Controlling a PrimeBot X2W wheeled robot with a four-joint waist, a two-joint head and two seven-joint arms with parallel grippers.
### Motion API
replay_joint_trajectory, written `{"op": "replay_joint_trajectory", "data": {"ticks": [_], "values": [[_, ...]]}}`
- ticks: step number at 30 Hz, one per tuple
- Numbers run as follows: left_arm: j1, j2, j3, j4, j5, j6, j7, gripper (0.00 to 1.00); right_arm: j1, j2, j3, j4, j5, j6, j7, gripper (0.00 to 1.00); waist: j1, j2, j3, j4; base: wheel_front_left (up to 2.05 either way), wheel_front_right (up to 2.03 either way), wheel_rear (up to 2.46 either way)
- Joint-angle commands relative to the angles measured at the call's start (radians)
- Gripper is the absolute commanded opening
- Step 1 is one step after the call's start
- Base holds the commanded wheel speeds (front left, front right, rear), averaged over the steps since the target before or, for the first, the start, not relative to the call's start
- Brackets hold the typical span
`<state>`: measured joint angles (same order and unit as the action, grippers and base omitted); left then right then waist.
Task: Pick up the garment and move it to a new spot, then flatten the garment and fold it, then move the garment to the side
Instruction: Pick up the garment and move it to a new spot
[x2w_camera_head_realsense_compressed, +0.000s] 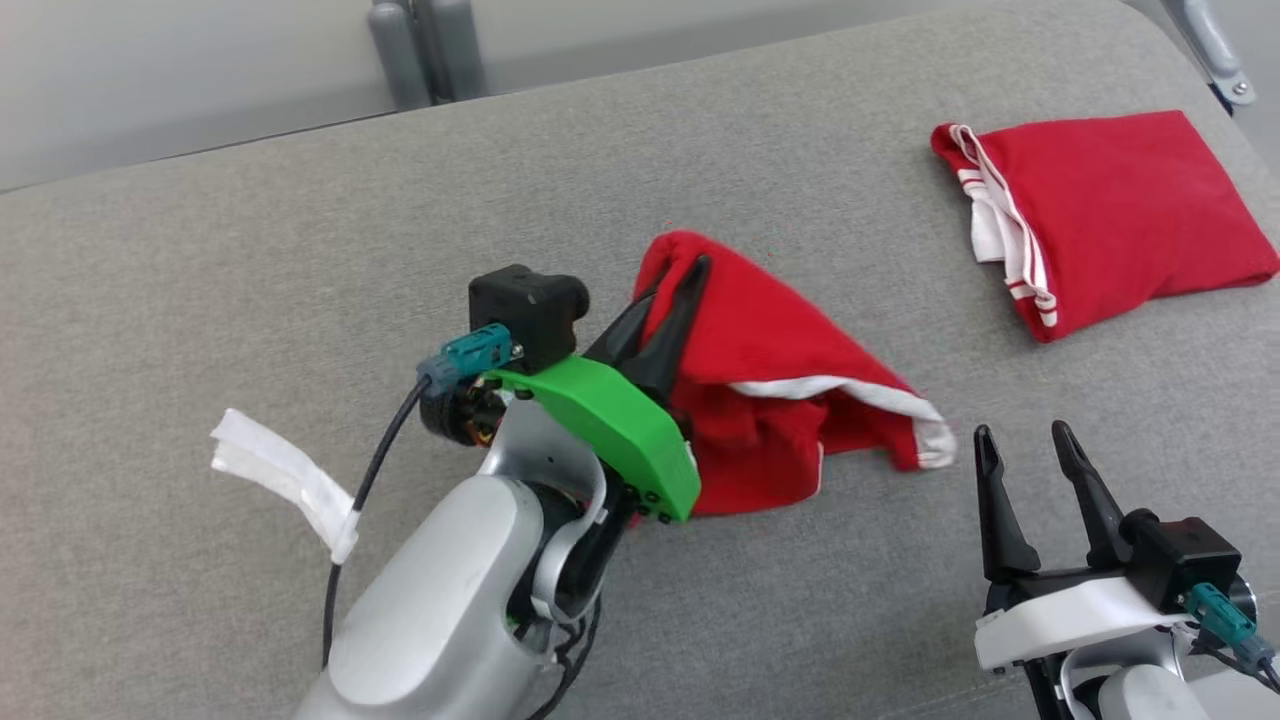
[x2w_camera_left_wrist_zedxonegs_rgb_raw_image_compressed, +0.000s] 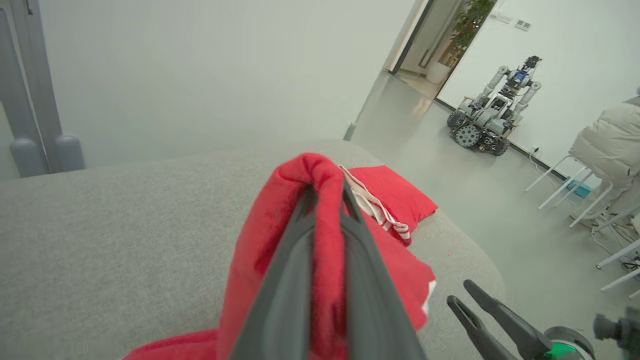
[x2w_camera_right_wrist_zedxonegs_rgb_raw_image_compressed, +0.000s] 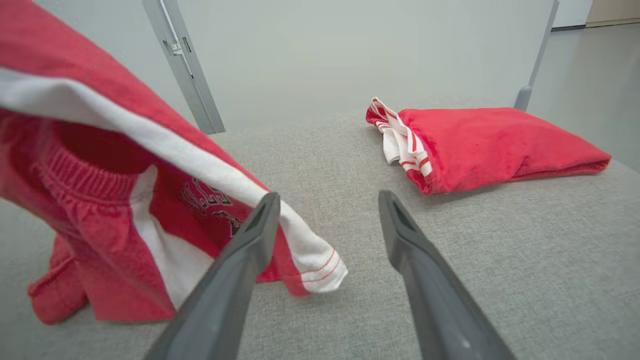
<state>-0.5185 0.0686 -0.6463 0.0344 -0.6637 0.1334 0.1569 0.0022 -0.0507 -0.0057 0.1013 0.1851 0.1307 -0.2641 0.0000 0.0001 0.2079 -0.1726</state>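
Dark lettering (x2w_camera_right_wrist_zedxonegs_rgb_raw_image_compressed: 212, 202) is printed on the red, white-trimmed garment (x2w_camera_head_realsense_compressed: 770, 400), but it is creased and partly covered by a fold, so it cannot be read. A ridge of the garment is pinched between the pressed-together fingers of the left gripper (x2w_camera_head_realsense_compressed: 690, 275) and lifted, while the lower edge is left trailing on the grey cushion (x2w_camera_head_realsense_compressed: 300, 250). The right gripper (x2w_camera_head_realsense_compressed: 1023, 440) is held spread and empty just beside the white hem. A second red garment (x2w_camera_head_realsense_compressed: 1120, 210), folded, is laid well apart.

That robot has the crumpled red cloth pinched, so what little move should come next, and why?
Probably lay the held fold down and open the left gripper. The left jaws are shut on a fold of the crumpled red white-trimmed garment, and its lower edge rests on the grey padded surface; letting go should leave the rest lying there too.
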Motion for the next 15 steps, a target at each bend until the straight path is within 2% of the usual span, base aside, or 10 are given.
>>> {"op": "replay_joint_trajectory", "data": {"ticks": [1, 7, 10, 11, 12, 13, 15], "values": [[0.01, 0.011, 0.009, 0.061, -0.007, 0.002, 0.007, 0.0, -0.01, 0.0, 0.004, 0.003, 0.009, 0.0, 0.0, 1.0, 0.0, -0.0001, 0.018, -0.027, 0.0, 0.0, 0.0], [-0.029, 0.003, 0.069, 0.39, -0.067, -0.007, -0.031, 0.02, -0.026, 0.0, 0.014, 0.01, 0.016, 0.0, 0.0, 1.0, 0.0, -0.0001, 0.04, -0.034, 0.0, 0.0, 0.0], [-0.017, 0.001, 0.098, 0.502, -0.104, -0.025, -0.058, 0.4, -0.031, 0.0, 0.013, 0.012, 0.016, 0.0, 0.0, 1.0, 0.0, -0.0001, 0.046, -0.032, 0.0, 0.0, 0.0], [-0.012, 0.0, 0.112, 0.526, -0.115, -0.031, -0.084, 0.88, -0.029, 0.0, 0.008, 0.013, 0.014, 0.0, 0.0, 1.0, 0.0, -0.0001, 0.046, -0.028, 0.0, 0.0, 0.0], [-0.004, 0.0, 0.127, 0.544, -0.127, -0.036, -0.105, 0.88, -0.025, 0.0, 0.006, 0.015, 0.011, 0.0, 0.0, 1.0, 0.0, -0.0001, 0.045, -0.023, 0.0, 0.0, 0.0], [0.008, 0.0, 0.142, 0.561, -0.134, -0.043, -0.132, 1.0, -0.018, 0.0, 0.003, 0.017, 0.006, 0.0, 0.0, 1.0, 0.0, -0.0001, 0.042, -0.017, 0.0, 0.0, 0.0], [0.035, 0.0, 0.173, 0.574, -0.163, -0.06, -0.183, 1.0, -0.006, 0.0, -0.001, 0.021, 0.0, 0.0, 0.0, 1.0, 0.0, -0.0001, 0.034, -0.005, 0.0, 0.0, 0.0]]}}
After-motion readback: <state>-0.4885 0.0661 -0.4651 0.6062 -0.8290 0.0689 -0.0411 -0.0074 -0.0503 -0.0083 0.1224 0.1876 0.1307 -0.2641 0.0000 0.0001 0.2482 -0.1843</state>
